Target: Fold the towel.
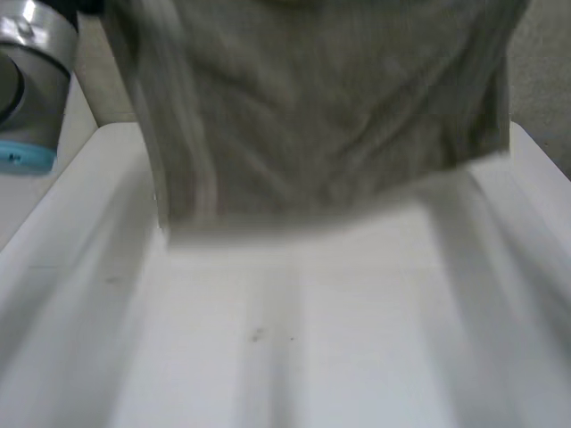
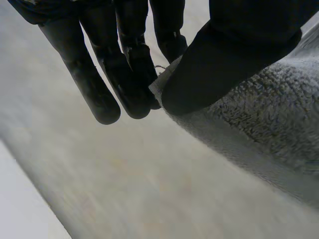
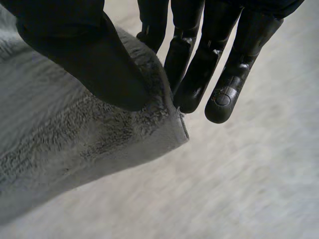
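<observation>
The white table [image 1: 357, 339] lay under the arms, with a few small dark specks [image 1: 257, 334] on its bare surface. The grey terry-cloth towel [image 1: 330, 116] was held up off the table, its lower edge hanging free above the tabletop. The grey and light-blue joint of the left arm [image 1: 31, 89] stood beside the towel's edge.

In the left wrist view, the black left hand [image 2: 234, 55] pinched a hemmed corner of the towel between its thumb and straight fingers [image 2: 124, 74]. The cloth trailed away below the thumb.

In the right wrist view, the black right hand [image 3: 84, 55] pinched another corner in the same way. Its thumb pressed on top of the pile, with the fingers [image 3: 199, 74] behind the cloth.
</observation>
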You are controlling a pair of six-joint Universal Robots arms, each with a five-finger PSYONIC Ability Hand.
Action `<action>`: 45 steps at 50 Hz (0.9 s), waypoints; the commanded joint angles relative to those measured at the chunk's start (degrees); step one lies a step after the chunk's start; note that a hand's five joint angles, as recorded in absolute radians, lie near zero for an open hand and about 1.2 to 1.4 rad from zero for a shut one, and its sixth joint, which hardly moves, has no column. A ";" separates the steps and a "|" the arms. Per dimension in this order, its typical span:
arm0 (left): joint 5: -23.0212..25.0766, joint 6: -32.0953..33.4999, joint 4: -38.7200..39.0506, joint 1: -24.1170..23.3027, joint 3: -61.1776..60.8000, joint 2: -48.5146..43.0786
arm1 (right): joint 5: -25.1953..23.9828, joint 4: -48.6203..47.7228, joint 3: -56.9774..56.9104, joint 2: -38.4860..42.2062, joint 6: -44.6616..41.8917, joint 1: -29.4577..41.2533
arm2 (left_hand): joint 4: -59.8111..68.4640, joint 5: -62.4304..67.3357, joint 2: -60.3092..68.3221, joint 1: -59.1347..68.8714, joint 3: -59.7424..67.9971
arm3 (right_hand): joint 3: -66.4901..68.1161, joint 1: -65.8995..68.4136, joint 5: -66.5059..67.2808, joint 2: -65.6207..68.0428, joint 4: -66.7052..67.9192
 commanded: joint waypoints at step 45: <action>1.08 0.31 -23.31 9.46 -55.14 26.46 | -14.72 48.39 44.90 -14.99 -21.78 -12.61 | 10.24 10.43 10.22 11.59 10.29 | 11.77 23.83 12.95 12.94 11.57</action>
